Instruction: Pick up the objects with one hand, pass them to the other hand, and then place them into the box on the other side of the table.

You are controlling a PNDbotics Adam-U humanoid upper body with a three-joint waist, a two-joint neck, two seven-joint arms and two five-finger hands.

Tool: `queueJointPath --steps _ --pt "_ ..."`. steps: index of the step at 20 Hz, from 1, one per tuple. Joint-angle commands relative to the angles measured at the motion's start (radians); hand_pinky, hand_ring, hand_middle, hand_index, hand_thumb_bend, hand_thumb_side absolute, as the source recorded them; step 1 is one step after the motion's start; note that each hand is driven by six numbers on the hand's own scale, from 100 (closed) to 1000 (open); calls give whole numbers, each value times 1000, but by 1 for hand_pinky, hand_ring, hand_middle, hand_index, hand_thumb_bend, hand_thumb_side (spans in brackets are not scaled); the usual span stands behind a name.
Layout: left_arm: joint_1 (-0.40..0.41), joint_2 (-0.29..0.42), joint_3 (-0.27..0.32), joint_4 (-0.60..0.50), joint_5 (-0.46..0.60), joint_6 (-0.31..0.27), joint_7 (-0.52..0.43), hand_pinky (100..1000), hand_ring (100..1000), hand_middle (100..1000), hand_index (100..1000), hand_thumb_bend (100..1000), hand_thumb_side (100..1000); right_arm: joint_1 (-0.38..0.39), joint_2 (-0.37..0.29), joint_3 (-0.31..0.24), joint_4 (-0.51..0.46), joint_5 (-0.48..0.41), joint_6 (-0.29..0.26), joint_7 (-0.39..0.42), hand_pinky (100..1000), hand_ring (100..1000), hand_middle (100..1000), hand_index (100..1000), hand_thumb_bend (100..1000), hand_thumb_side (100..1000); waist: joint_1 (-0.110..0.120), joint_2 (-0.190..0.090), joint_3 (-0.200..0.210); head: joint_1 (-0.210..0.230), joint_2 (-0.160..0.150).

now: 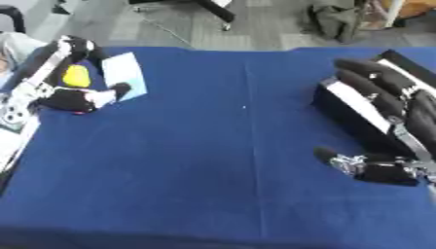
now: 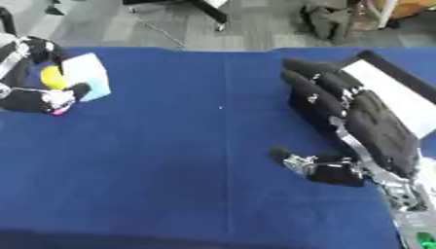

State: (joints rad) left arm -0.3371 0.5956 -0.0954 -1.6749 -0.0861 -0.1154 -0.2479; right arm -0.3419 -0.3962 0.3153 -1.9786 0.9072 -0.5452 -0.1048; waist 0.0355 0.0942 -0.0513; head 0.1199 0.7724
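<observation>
A small yellow object [image 1: 77, 76] lies at the table's far left, next to a pale blue block [image 1: 126, 73]. My left hand [image 1: 53, 92] is around the pale blue block, with its fingers [image 1: 68, 47] beyond it and its thumb [image 1: 102, 96] on the near side. A bit of pink shows under the thumb. At the right, my right hand [image 2: 374, 121] is open with straight fingers. It hovers over a black box [image 1: 345, 114] with a white inside [image 2: 393, 91] and holds nothing.
A blue cloth [image 1: 213, 155] covers the whole table. Beyond the far edge is grey floor with a chair base [image 1: 217, 12] and a dark bag [image 1: 336, 19]. A small green thing [image 2: 423, 238] shows at the lower right corner.
</observation>
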Motion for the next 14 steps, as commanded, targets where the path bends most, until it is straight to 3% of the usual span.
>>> queueJointPath --steps 1,2,3,14 --pt "-24 6 -37 -32 34 12 -44 732 467 369 401 100 280 -41 -28 26 -21 12 -35 -7 903 927 941 995 603 159 0 -14 3 -6 -2" --pt "-27 3 -52 -37 46 18 -59 732 467 369 402 100 226 -52 -29 34 -21 12 -44 -8 903 927 940 994 610 155 0 -14 4 -7 -2" --pt "-31 1 -65 -42 59 24 -74 731 467 370 402 100 279 -62 -31 41 -21 13 -52 -8 903 927 939 993 608 155 0 -14 5 -7 -2" --pt "-100 -15 -178 -87 190 88 -191 729 468 373 405 100 281 -133 -19 104 -21 -17 -111 13 897 919 931 988 570 131 1 -15 13 -14 -2"
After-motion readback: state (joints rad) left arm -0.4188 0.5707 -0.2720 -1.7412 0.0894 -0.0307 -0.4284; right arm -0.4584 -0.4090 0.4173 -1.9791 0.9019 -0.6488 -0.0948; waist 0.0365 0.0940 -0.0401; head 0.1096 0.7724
